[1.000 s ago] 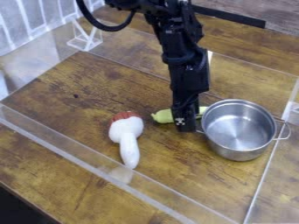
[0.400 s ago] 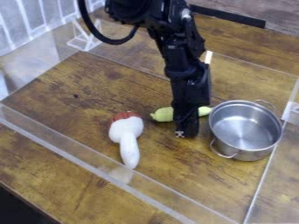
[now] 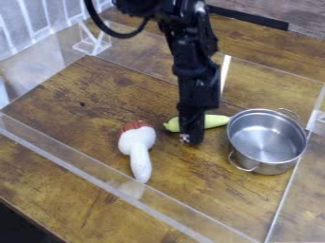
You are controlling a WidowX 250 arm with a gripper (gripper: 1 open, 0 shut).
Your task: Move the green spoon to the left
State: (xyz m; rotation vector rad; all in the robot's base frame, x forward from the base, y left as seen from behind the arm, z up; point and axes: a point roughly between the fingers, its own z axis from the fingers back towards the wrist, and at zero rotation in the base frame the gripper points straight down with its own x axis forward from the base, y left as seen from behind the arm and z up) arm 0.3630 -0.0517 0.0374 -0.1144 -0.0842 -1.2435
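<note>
Tool (image 3: 187, 136) shut beside green spoon (image 3: 203, 122) lying left-right.

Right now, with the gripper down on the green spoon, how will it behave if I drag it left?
The green spoon looks like small smooth plastic, so probably light and stiff. Its rounded, tapering shape may let it roll or pivot under the shut gripper rather than slide straight. Lying apart from the steel pot, it likely won't snag.

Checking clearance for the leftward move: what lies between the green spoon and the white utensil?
Bare wood, in the camera view, between the green spoon and white utensil.
</note>
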